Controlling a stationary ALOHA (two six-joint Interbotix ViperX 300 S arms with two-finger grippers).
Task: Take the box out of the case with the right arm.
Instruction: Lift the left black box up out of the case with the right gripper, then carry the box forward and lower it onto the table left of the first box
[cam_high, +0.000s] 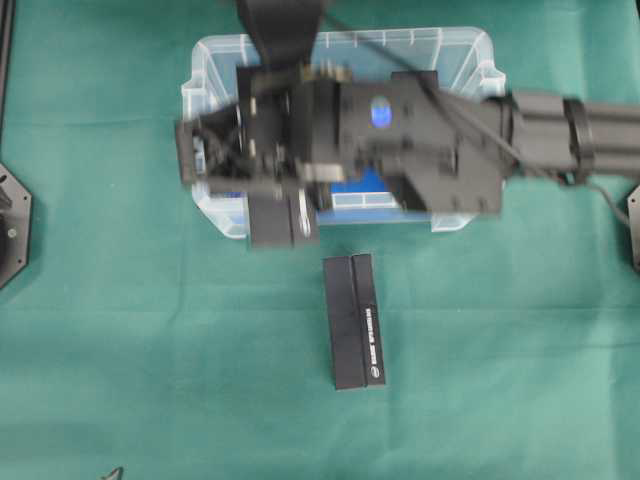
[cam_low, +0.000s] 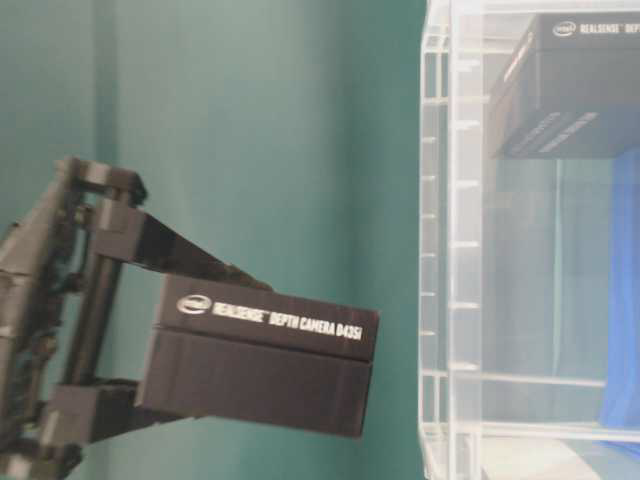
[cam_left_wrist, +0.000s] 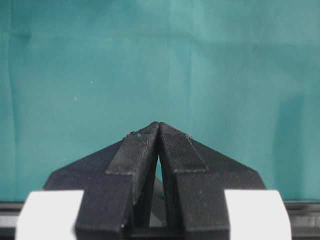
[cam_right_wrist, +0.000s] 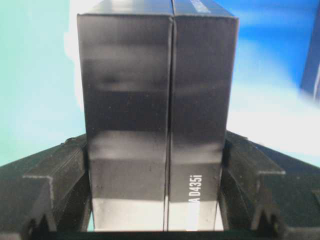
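The right claw (cam_right_wrist: 155, 220) grips a black rectangular box (cam_right_wrist: 155, 115) between its two fingers; the box has a seam along its length and white "D435i" lettering. It juts forward from the claw, above the near edge of the clear case (cam_high: 215, 60). The left claw (cam_left_wrist: 159, 131) is pressed closed over the green bench (cam_left_wrist: 160, 60)

A green cloth (cam_high: 120, 350) covers the worktop, creased in a few shallow folds. A second black box (cam_high: 356, 320) lies flat on it, apart from the tub and just in front of its near side, long edges running away from the tub, white lettering along its right strip.
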